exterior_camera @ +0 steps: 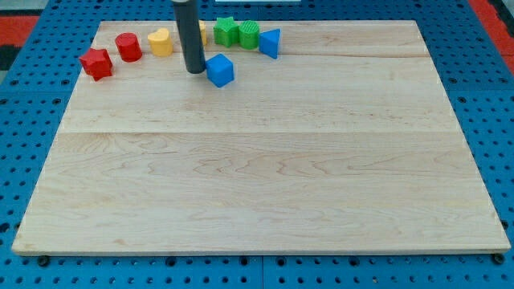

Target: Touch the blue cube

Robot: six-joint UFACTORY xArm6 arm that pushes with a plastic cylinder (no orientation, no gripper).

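Observation:
The blue cube sits on the wooden board near the view's top, left of centre. My tip stands on the board just to the cube's left, with a very narrow gap or light contact; I cannot tell which. The dark rod rises straight up out of the view's top.
Along the view's top edge lie a red star block, a red cylinder, a yellow heart-like block, a yellow block mostly hidden behind the rod, a green star, a green cylinder and a blue triangular block.

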